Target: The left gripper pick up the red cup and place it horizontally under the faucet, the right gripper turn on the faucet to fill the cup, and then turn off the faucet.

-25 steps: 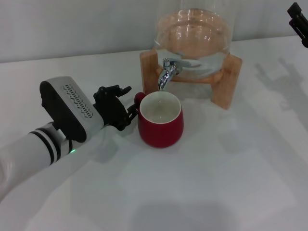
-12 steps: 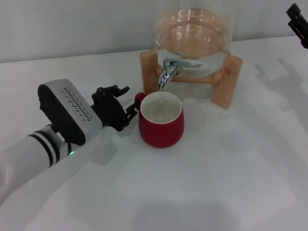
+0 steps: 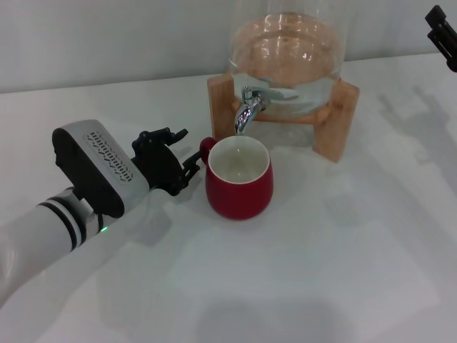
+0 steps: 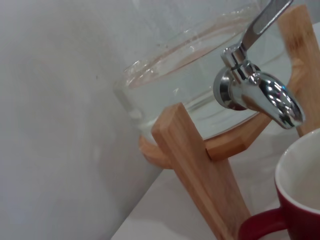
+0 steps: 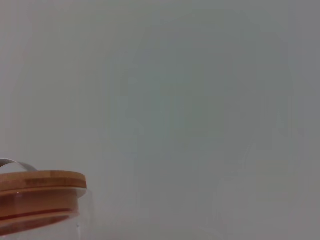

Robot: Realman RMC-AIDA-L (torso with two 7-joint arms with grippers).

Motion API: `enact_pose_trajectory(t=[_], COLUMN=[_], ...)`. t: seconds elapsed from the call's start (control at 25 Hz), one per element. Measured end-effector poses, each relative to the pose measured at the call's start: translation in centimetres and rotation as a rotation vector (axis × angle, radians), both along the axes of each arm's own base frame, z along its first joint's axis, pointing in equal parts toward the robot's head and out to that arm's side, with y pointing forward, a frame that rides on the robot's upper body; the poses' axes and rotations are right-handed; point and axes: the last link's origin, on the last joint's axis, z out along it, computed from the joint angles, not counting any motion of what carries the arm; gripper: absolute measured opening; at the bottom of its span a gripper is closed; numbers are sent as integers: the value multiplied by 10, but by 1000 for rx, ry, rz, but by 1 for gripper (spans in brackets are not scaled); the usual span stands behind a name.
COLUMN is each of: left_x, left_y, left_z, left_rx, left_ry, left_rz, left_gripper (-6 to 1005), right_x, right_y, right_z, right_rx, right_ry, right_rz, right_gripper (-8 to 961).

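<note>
white table, plain grey wall

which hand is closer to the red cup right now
Left. The left hand sits right beside the red cup, at its handle. The right hand is far off, up beyond the glass dispenser.

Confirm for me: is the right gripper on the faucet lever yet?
No. In the head view the right gripper sits at the far upper right edge, well away from the faucet.

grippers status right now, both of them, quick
left gripper: open, just beside the red cup's handle, holding nothing.
right gripper: only partly in view at the upper right edge, how far open cannot be told, holding nothing.
</note>
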Motion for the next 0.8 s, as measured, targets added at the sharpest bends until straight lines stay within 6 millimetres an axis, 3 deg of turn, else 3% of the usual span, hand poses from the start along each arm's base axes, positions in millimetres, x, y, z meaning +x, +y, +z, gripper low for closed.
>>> enact_pose_trajectory(t=[0.8], left_x=[-15], left_y=[-3], left_z=[6], left_rx=[50], left_ry=[-6], left_rz=[44], left_gripper=[422], right_x=[0], right_y=[0], right_z=[0], right_rx=[1], right_ry=[0], right_rz=[1], right_gripper=[828])
